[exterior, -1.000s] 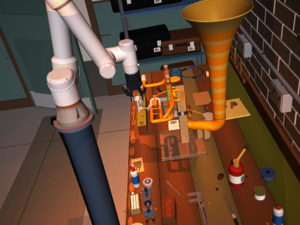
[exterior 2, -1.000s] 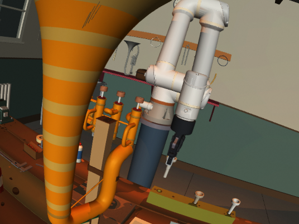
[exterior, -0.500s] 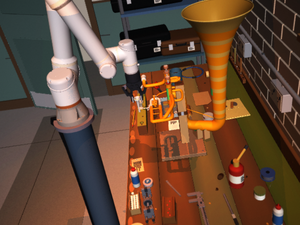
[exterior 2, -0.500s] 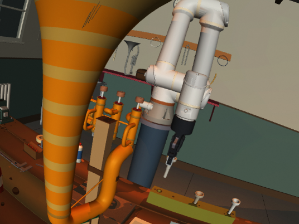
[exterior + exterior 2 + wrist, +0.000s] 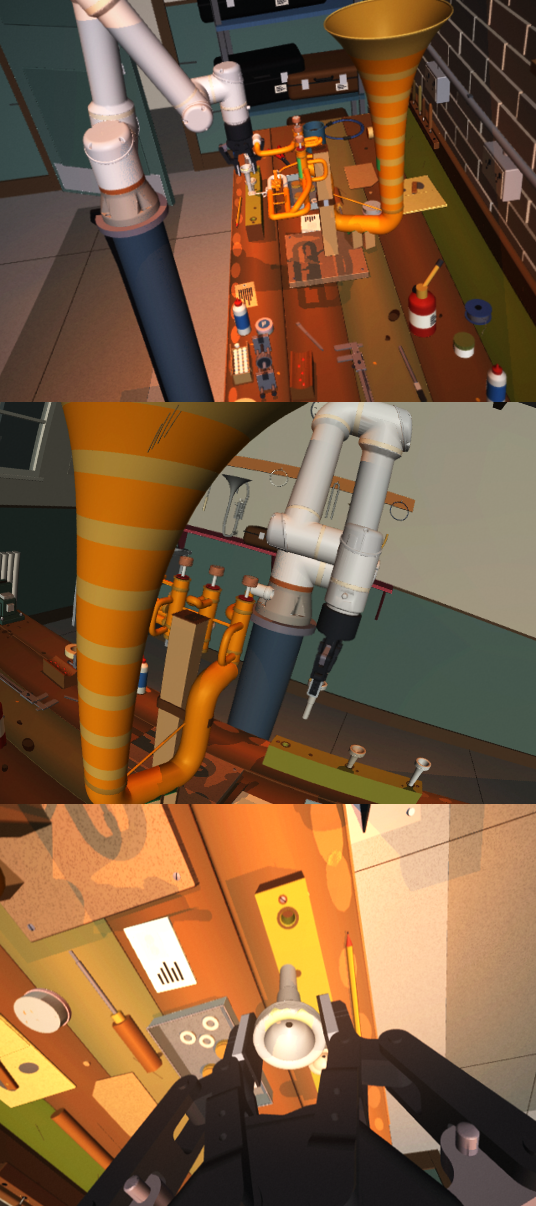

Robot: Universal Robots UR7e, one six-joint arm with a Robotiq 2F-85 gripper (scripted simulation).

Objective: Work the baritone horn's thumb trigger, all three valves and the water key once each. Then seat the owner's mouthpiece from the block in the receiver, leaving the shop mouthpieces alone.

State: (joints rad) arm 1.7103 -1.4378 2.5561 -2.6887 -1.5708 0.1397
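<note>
The horn's receiver point(image 5: 257, 139), a white tip on the leadpipe, is in plain view just beside my gripper. The yellow mouthpiece block point(image 5: 253, 201) point(image 5: 340, 774) point(image 5: 298, 947) lies along the bench's left edge with one empty hole point(image 5: 287, 916) and two shop mouthpieces point(image 5: 356, 755) point(image 5: 419, 769) standing in it. Above the block, my gripper point(image 5: 316, 689) point(image 5: 285, 1024) is closed on the owner's silver mouthpiece point(image 5: 312, 702) point(image 5: 287, 1029), cup up and shank pointing down. The orange baritone horn point(image 5: 383, 130) stands upright, its three valves point(image 5: 214, 574) in a row.
The bench's left edge runs just beside the block, with a pencil point(image 5: 353, 977) along it. A cork board point(image 5: 324, 262), a tag card point(image 5: 159, 953), a grey tray of rings point(image 5: 201, 1031), a wooden post point(image 5: 177, 682), bottles and small tools lie around.
</note>
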